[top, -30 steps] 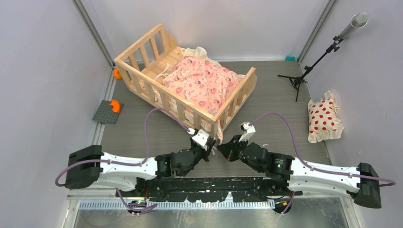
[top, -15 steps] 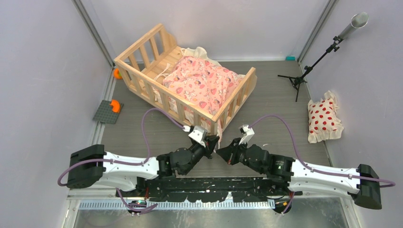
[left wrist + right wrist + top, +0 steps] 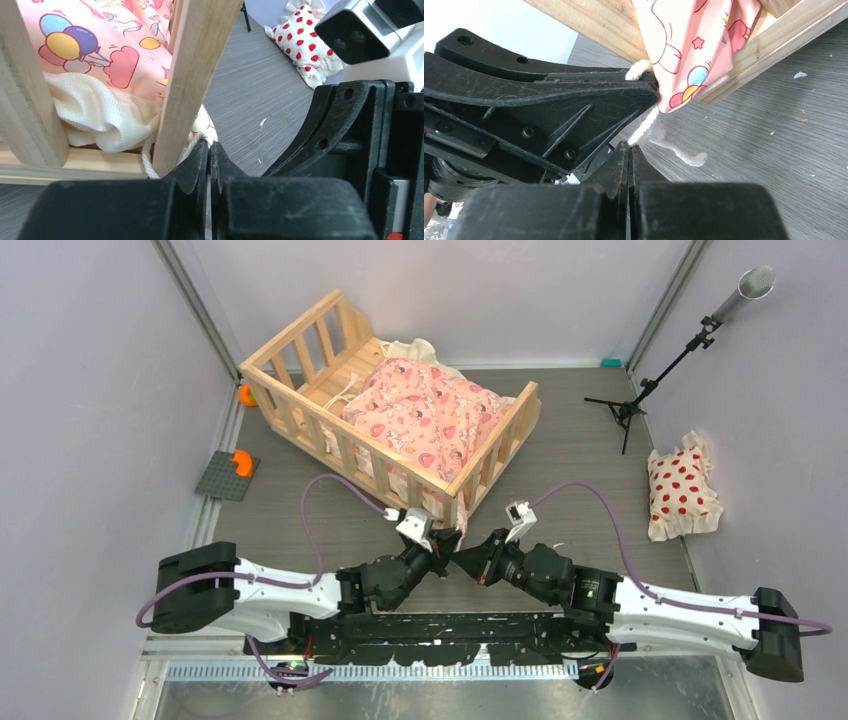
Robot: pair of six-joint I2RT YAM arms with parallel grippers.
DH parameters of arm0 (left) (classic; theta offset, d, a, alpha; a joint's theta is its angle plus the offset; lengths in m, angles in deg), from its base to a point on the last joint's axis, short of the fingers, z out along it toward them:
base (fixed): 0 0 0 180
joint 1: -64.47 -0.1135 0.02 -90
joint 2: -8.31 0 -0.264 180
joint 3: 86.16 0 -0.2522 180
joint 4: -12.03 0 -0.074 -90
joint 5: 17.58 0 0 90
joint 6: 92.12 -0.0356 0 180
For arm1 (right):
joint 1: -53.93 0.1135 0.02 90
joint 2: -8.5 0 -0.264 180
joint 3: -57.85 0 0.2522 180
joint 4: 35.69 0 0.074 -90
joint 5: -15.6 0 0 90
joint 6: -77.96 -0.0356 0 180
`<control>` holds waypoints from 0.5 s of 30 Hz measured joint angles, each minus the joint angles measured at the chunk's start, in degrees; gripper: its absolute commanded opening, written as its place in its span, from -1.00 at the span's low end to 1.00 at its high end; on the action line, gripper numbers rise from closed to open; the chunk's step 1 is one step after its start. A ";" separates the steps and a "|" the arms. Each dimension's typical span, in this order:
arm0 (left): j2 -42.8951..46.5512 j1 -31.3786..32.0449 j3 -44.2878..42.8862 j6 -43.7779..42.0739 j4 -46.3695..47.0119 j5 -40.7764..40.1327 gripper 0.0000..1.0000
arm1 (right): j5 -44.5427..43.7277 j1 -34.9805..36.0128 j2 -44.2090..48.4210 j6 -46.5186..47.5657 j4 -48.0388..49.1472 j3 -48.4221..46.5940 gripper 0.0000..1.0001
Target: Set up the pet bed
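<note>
Both jaws are pinched shut, with the left gripper (image 3: 209, 150) and right gripper (image 3: 629, 150) meeting tip to tip on the cream tie (image 3: 644, 125) at the near corner post (image 3: 192, 75) of the pet bed (image 3: 290, 332). From where I steer, the bed lies just beyond the jaws, its long axis running away to the far left, and the left arm is nearer the post. Inside lies the pink cushion (image 3: 425, 415); the dotted pillow (image 3: 682, 490) sits outside, well apart at right.

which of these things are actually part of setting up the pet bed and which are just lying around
In the job: pet bed, pink cushion, cream tie pinched by left pincer and right pincer, probably the strawberry pillow.

Lying about: microphone stand, grey plate with orange piece, orange thing beside the bed, teal bit at the back wall.
</note>
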 measured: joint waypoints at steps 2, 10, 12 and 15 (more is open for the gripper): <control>0.02 0.00 0.46 0.13 0.35 -0.39 -1.00 | -0.07 -0.02 0.04 -0.33 0.09 0.00 -0.98; 0.02 0.00 1.90 1.62 1.20 -0.83 -1.00 | -2.27 -0.02 2.54 -2.21 -0.20 0.02 -0.98; 0.02 0.00 2.23 1.95 1.44 -0.79 -1.00 | -3.02 -0.02 3.02 -2.71 -0.37 0.07 -0.98; 0.02 0.00 2.43 2.58 1.57 -0.63 -1.00 | -3.63 -0.02 3.26 -3.04 -0.90 0.07 -0.98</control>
